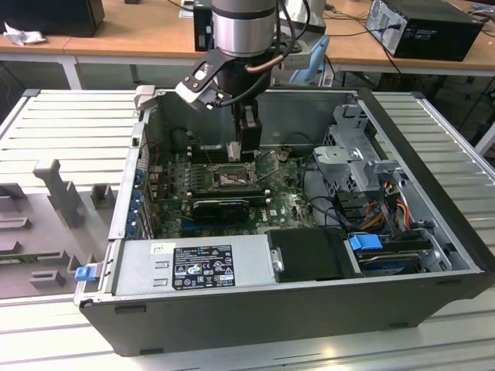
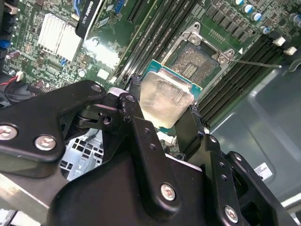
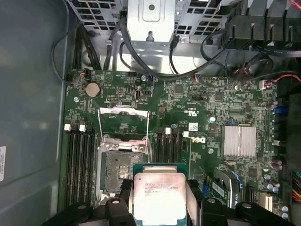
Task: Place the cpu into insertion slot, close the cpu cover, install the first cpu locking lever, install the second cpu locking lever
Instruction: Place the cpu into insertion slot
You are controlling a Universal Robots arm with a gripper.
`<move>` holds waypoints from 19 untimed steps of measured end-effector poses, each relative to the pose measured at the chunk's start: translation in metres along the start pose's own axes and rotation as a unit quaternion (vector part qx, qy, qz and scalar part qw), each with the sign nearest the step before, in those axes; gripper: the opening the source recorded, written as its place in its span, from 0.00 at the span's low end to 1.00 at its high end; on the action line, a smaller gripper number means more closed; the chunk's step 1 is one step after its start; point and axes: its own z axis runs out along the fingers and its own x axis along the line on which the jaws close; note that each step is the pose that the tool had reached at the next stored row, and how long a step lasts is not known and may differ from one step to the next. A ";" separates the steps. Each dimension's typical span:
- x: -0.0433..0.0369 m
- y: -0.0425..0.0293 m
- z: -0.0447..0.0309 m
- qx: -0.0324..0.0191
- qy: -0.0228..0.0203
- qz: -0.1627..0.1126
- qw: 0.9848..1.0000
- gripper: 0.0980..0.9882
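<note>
Slatted table, wooden desks behind

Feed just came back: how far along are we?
Done: the cpu is picked up, gripped in the claw. In hand: it hangs above the board, near the slot, which is empty. Left: seating it; the cover stands open and a lever is unlatched.
</note>
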 end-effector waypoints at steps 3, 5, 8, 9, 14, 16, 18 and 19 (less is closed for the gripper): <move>0.0010 -0.0010 0.0042 0.000 0.000 0.000 1.000 0.49; 0.0025 -0.0014 0.0061 0.000 0.000 0.000 1.000 0.49; 0.0053 -0.0021 0.0090 0.000 0.000 0.000 1.000 0.49; 0.0062 -0.0024 0.0100 0.000 0.000 0.000 1.000 0.49; 0.0103 -0.0041 0.0194 0.000 0.000 0.000 1.000 0.49; 0.0111 -0.0050 0.0228 0.000 0.000 0.000 1.000 0.49; 0.0121 -0.0055 0.0257 0.000 0.000 0.000 1.000 0.49; 0.0128 -0.0058 0.0272 0.000 0.000 0.000 1.000 0.49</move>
